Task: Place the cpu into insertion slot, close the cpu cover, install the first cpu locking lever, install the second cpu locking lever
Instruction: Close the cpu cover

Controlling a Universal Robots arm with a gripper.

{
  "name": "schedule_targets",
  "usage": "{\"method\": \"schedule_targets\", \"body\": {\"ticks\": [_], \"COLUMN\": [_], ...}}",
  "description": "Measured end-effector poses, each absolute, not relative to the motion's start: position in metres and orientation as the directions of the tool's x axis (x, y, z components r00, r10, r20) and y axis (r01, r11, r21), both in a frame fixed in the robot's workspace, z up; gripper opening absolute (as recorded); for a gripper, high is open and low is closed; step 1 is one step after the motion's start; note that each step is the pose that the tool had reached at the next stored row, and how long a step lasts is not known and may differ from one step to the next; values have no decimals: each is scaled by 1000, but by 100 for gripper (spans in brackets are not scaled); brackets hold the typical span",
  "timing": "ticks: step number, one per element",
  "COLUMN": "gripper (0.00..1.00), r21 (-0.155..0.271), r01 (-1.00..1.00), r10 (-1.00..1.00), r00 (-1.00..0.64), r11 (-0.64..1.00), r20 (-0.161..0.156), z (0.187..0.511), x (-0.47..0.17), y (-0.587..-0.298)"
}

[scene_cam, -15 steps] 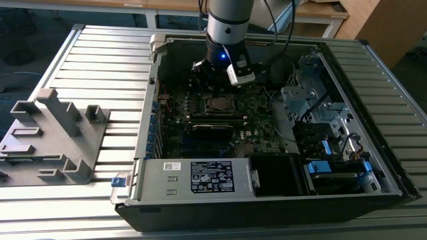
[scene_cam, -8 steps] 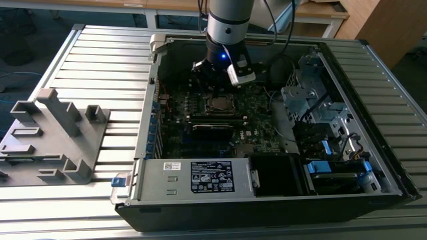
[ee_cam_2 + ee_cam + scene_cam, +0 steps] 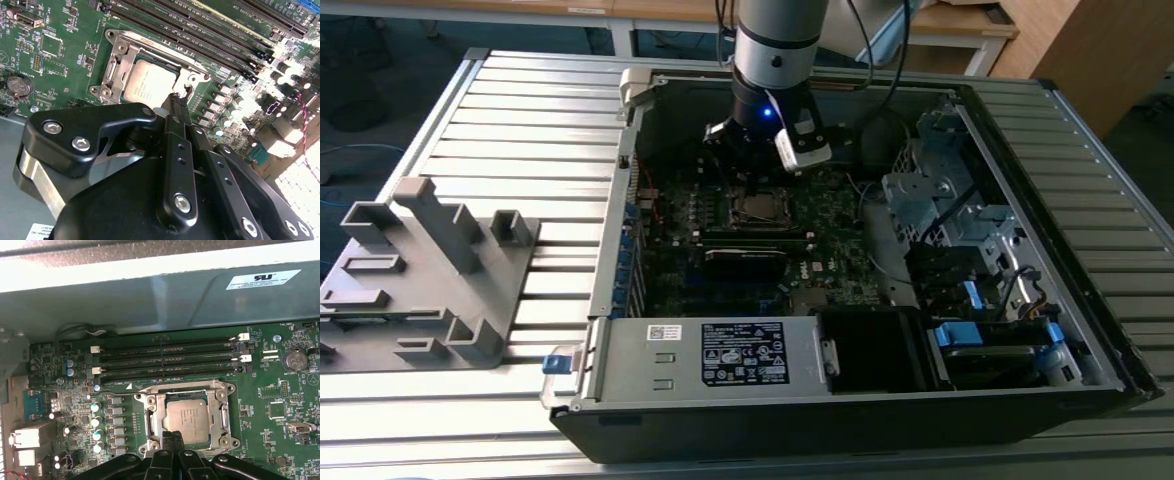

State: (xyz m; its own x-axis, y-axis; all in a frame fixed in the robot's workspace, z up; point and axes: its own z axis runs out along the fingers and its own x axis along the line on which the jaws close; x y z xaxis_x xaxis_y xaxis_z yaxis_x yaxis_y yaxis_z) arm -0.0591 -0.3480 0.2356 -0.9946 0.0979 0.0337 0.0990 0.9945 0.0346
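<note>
The cpu (image 3: 187, 420) lies flat in the insertion slot (image 3: 150, 417) on the green motherboard, its dull metal top showing through the window of the cpu cover (image 3: 184, 391). The silvery cover lies down around the chip. In both wrist views my gripper (image 3: 174, 436) stands at the socket's edge, black fingers pressed together, tips just over the rim beside the cpu (image 3: 147, 85). A thin metal lever (image 3: 165, 50) runs along the cover's side next to the memory slots. In the exterior view the gripper (image 3: 750, 185) hangs over the socket (image 3: 761, 208) inside the open computer case.
Long black memory slots (image 3: 165, 360) lie beside the socket. Rows of capacitors (image 3: 97, 420) and rear ports (image 3: 30, 437) flank it. The case wall (image 3: 150, 300) rises close behind. Drive cages and cables (image 3: 961, 220) fill the exterior view's right; a grey fixture (image 3: 427, 270) stands outside on its left.
</note>
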Motion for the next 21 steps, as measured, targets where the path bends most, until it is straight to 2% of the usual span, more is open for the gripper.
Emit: {"method": "schedule_targets", "body": {"ticks": [21], "gripper": [11], "r21": [48], "r01": [68], "r10": [67], "r00": [-998], "r11": [997], "r20": [17], "z": [234], "x": [-66], "y": [-348]}}
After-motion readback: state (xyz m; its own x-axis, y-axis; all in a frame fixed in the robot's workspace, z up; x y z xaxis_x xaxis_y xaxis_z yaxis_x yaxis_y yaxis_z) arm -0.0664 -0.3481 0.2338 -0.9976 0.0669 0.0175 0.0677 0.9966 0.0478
